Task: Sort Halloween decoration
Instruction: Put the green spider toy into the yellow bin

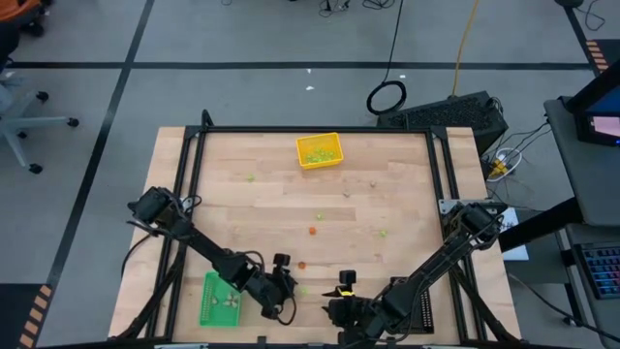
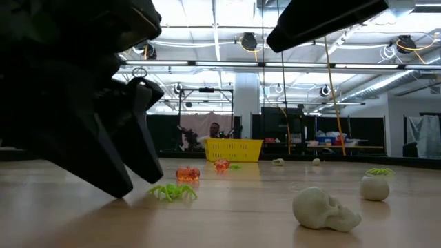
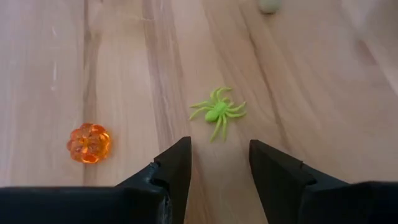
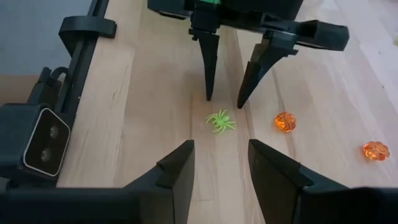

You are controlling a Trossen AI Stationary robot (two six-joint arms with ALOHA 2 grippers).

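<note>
Left gripper (image 4: pixel 224 102), fingers parted narrowly and empty, tips down on the wooden table (image 1: pixel 387 199) just beside a light green spider (image 3: pixel 218 112). Right gripper (image 4: pixel 221 162) faces it from the other side, fingers likewise apart, holding nothing. The spider lies flat between them; its head end cannot be told. Orange pumpkin (image 3: pixel 89 142) near. Skull (image 2: pixel 324 209) lies sideways; yellow tray (image 1: pixel 319 150) contents indistinct

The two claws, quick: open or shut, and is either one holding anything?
Left gripper: open, empty, tips on the table beside the green spider.
Right gripper: open, empty, facing the same spider.
</note>
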